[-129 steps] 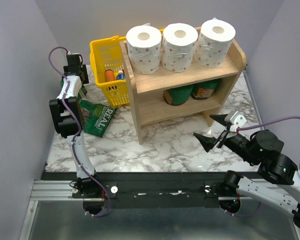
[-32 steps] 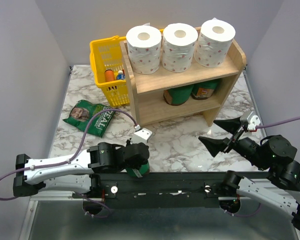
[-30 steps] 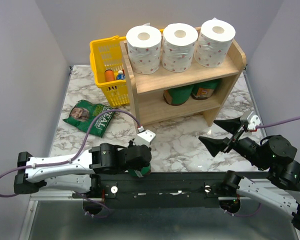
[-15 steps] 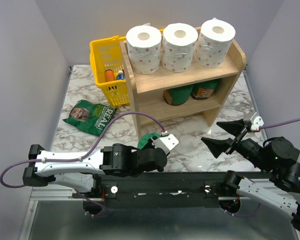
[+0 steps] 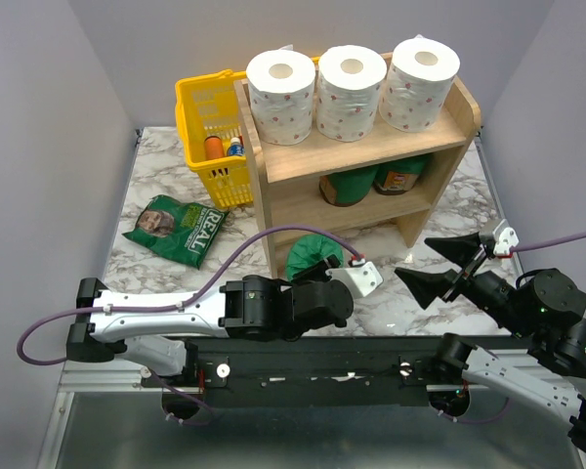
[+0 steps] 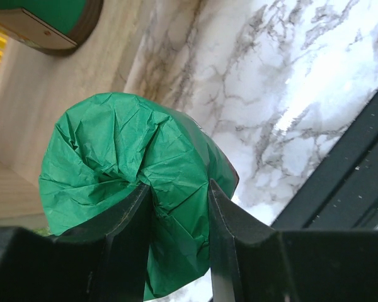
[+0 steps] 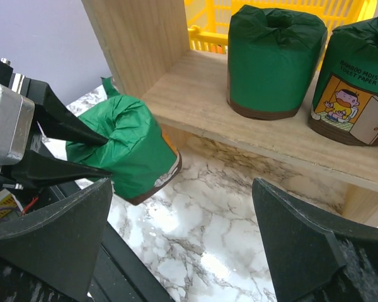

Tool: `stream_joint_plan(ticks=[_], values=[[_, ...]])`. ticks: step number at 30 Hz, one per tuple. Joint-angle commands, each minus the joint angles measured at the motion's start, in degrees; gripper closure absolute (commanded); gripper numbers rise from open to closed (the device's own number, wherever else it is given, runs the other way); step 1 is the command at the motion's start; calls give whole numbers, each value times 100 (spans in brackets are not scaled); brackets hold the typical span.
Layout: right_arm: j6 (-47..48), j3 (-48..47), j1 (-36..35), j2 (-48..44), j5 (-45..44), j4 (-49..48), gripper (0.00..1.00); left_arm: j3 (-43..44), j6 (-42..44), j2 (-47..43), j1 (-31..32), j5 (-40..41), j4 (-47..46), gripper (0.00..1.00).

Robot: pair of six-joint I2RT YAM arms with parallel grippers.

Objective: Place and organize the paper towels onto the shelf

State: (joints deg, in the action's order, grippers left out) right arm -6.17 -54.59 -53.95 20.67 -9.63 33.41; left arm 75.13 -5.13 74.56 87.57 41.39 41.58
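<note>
Marble-patterned table [image 5: 161, 176] bearing the shelf [image 5: 366, 151], pale lilac walls [image 5: 39, 147]; near panel [image 5: 273, 440] seemingly metal.

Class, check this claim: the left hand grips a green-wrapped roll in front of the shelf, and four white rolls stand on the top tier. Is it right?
Not four: three white rolls stand on the shelf's top tier, as the top view shows. The left hand does grip the green-wrapped roll.
</note>
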Motion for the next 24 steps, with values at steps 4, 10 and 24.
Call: stream_joint_plan(ticks=[4,10,24], values=[[-174,-149,-27,-28,-48,192,0,221,890,-118,-354,239,-756,70],[-209,-114,-27,-10,-83,192,0,449,1189,-4,-600,98,-827,70],[-235,-70,-36,-36,-92,263,0,819,1295,172,-768,-24,-731,70]])
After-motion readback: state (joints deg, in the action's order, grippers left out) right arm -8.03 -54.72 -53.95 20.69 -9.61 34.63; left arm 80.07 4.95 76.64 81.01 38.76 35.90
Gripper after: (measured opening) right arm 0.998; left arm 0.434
